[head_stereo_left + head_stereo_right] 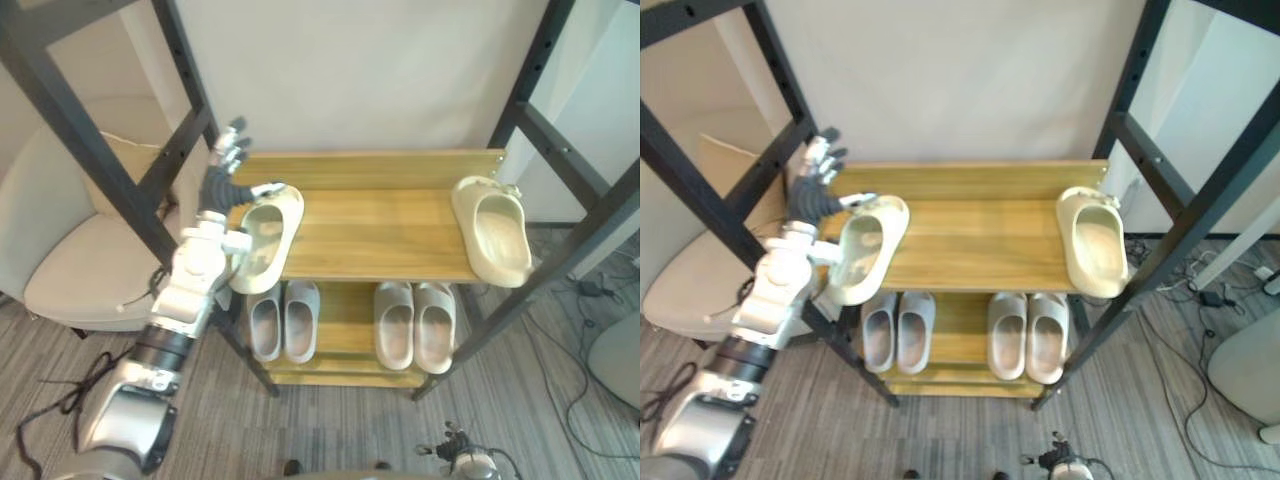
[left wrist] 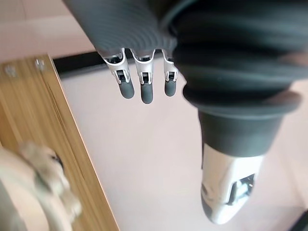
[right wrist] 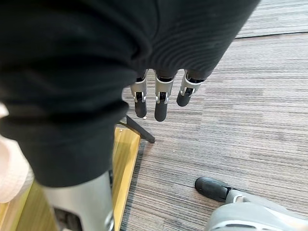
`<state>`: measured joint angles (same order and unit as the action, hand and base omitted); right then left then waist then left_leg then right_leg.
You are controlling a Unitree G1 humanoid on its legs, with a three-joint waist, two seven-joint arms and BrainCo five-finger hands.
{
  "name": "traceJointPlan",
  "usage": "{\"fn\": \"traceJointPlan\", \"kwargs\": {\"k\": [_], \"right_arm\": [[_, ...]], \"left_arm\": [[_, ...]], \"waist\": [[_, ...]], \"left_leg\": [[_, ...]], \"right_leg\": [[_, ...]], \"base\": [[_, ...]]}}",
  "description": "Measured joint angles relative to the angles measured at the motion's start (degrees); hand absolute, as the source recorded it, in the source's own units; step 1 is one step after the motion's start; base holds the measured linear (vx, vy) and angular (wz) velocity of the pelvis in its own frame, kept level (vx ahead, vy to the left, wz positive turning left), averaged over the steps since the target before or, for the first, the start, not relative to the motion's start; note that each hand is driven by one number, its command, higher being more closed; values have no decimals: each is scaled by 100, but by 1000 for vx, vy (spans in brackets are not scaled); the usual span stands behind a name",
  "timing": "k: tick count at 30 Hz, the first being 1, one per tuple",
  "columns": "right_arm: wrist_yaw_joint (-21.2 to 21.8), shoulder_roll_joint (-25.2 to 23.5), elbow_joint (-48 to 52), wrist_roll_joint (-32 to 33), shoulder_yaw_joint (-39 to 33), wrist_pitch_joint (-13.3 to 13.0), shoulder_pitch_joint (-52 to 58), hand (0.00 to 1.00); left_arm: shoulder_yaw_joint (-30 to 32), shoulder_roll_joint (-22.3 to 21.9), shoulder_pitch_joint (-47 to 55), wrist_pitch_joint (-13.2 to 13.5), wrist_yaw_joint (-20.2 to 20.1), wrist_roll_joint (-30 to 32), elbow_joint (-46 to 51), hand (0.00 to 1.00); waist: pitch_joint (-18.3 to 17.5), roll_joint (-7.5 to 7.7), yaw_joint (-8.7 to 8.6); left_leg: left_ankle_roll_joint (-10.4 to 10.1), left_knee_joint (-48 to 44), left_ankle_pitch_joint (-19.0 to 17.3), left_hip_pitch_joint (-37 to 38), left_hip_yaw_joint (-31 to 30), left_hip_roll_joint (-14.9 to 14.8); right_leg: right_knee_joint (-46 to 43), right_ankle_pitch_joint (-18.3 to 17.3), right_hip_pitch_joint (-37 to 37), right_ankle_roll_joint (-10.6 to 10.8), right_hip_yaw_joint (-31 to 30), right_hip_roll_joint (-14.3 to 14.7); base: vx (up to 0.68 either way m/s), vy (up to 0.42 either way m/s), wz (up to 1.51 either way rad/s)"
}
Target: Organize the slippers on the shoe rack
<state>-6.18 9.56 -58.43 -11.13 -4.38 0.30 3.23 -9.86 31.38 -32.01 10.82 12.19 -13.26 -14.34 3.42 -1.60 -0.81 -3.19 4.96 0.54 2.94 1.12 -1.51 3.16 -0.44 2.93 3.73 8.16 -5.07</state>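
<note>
The wooden shoe rack point(image 1: 380, 235) has a black frame. On its top shelf a beige slipper point(image 1: 265, 238) lies at the left end, overhanging the front edge, and a second beige slipper point(image 1: 493, 230) lies at the right end. My left hand point(image 1: 225, 175) is raised beside the left slipper's far end, fingers point(image 2: 140, 86) straight and holding nothing, thumb point(image 1: 265, 190) at the slipper's rim. The lower shelf carries two pale grey pairs point(image 1: 284, 320) point(image 1: 414, 325). My right hand point(image 3: 161, 103) hangs low over the floor with relaxed fingers, beside the rack's bottom corner.
A beige armchair point(image 1: 70, 250) stands left of the rack, behind a slanted black post point(image 1: 90, 150). More black frame bars point(image 1: 570, 250) cross on the right. Cables point(image 1: 590, 290) lie on the grey carpet at the right. A white wall backs the rack.
</note>
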Motion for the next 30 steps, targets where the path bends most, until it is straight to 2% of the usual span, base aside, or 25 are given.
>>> {"fn": "traceJointPlan", "kwargs": {"k": [11, 26, 30], "right_arm": [[57, -62, 49, 59, -187, -5, 26, 0], [62, -81, 161, 109, -199, -84, 148, 0], [67, -86, 180, 108, -199, -104, 177, 0]], "left_arm": [[1, 173, -117, -79, -11, 253, -370, 0], [12, 244, -113, -386, -130, 1619, -623, 0], [80, 244, -113, -387, -124, 1874, -660, 0]], "waist": [[63, -81, 25], [70, -90, 79], [70, -90, 78]], "left_leg": [[0, 9, 0, 3, 61, -10], [-22, 86, -11, 5, 175, -94], [-28, 86, -15, 6, 203, -106]], "right_leg": [[15, 21, -5, -26, -99, 18], [-3, 15, -100, -49, -221, 109], [-4, 15, -113, -52, -246, 120]], "base": [[-11, -1, -3], [-4, -1, -4], [-14, -6, -4]]}}
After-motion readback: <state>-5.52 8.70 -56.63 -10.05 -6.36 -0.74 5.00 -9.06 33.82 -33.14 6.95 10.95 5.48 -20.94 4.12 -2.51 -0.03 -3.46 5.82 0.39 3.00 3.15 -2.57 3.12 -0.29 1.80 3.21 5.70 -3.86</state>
